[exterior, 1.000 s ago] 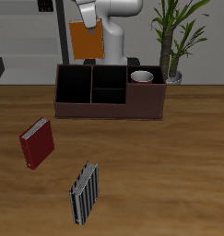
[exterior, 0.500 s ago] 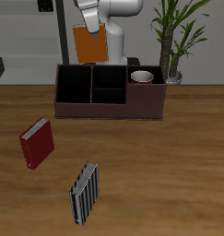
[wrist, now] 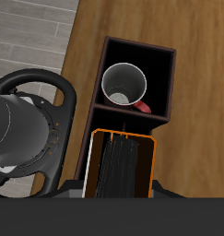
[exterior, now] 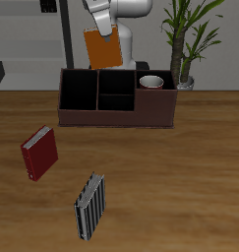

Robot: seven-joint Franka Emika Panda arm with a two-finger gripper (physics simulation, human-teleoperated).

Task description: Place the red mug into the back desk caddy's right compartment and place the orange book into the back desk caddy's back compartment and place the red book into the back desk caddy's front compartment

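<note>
Nearest the table's front edge, the grey-and-black striped book (exterior: 89,207) stands on the wood, not part of the task. A little farther back and to one side, the red book (exterior: 39,153) rests tilted on the table (exterior: 190,187), well apart from the caddy and untouched. Its placement into the front compartment (exterior: 116,101) is not yet done.

Farther back, the back desk caddy (exterior: 116,117) sits across the table. The red mug (exterior: 150,83) is already inside the right compartment (wrist: 163,74); the wrist view shows it upright there, white interior up, with a bit of red at its rim. That step reads as complete.

The back compartment (exterior: 117,81) and the front compartment both look dark and empty in the exterior view.

Above and behind the caddy, the orange book (exterior: 103,47) hangs in the air, slightly tilted, carried by the gripper (exterior: 100,24). In the wrist view the book's page edges, framed in orange, lie close under the camera, over the caddy's middle sections.

Fingers: their tips are hidden behind the book and the arm housing in both views, so the gap cannot be read directly. Since the book is off the table and nothing else supports it, the judgement is that they are closed on the book's top edge.

Progress estimate: one of three placements done, the second in transit, the third not started.
</note>
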